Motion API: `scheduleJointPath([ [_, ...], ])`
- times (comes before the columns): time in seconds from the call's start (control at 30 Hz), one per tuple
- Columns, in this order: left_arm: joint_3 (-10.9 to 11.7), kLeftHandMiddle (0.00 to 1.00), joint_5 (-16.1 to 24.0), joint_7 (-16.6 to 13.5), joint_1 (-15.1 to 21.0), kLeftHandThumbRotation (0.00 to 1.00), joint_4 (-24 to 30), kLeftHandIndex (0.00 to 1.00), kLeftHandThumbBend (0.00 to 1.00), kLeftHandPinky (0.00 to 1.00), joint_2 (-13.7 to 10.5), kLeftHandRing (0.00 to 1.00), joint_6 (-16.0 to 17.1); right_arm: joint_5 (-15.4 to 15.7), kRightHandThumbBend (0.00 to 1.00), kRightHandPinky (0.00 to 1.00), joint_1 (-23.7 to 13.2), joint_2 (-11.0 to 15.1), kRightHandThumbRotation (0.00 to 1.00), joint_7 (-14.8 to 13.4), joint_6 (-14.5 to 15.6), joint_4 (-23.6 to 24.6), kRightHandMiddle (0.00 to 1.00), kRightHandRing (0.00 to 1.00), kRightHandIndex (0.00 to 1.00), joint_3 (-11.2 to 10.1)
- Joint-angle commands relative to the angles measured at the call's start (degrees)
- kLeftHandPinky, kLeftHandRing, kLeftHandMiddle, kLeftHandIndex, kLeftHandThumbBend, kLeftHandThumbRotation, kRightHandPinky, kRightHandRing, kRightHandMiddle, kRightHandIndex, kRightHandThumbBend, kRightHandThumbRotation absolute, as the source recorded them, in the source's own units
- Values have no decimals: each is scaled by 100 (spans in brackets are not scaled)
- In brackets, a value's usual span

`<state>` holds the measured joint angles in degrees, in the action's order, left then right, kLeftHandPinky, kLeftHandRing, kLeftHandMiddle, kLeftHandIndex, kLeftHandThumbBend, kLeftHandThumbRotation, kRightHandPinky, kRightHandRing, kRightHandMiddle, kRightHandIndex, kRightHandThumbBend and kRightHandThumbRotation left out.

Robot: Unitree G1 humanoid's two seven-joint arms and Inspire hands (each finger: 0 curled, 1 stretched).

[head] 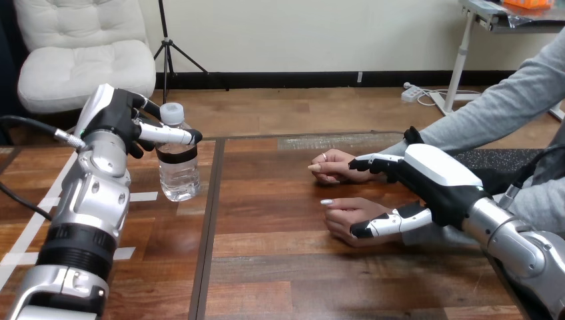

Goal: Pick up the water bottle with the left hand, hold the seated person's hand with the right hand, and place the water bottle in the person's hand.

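Observation:
A clear water bottle (178,175) with a white cap and a dark label stands upright left of the table's middle. My left hand (118,119) is against its upper part from the left. One digit lies across the bottle's front just below the cap, and the others reach behind it. The person's two hands rest on the table at the right: the farther one (331,165) and the nearer one (346,213). My right hand (436,177) hovers open over them. Its fingers (373,162) reach toward the farther hand. Its thumb (383,225) lies by the nearer hand without curling round it.
The person's grey sleeve (493,110) comes in from the right edge. White tape marks (143,197) lie on the table's left part. A seam (210,220) runs down the wooden top between the bottle and the person's hands.

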<state>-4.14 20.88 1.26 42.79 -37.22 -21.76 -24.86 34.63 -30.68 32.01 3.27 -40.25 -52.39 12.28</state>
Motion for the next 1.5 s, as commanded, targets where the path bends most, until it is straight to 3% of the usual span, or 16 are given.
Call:
scheduleJointPath([
  [0.0, -107, 38, 130, 14, 684, 0, 253, 42, 69, 26, -163, 32, 30, 56, 100, 75, -669, 213, 62, -164, 34, -105, 85, 84, 84, 71],
  [0.7, -172, 37, 122, 124, 676, 0, 325, 42, 68, 25, -212, 30, -69, 290, 100, 76, -947, 338, 56, -55, 170, -389, 85, 84, 84, 432],
  [0.83, -249, 37, 202, 140, 627, 0, 385, 42, 68, 25, -240, 31, -78, 555, 100, 76, -1126, 468, 52, -19, 225, -566, 85, 84, 84, 696],
  [1.1, -240, 38, 191, 128, 603, 0, 387, 42, 67, 26, -242, 32, -12, 663, 100, 76, -1229, 528, 47, -49, 246, -647, 84, 83, 84, 827],
  [1.47, -203, 38, 155, 122, 631, 0, 359, 42, 67, 26, -218, 32, -75, 746, 100, 75, -1375, 561, 48, -119, 223, -890, 84, 83, 83, 973],
])
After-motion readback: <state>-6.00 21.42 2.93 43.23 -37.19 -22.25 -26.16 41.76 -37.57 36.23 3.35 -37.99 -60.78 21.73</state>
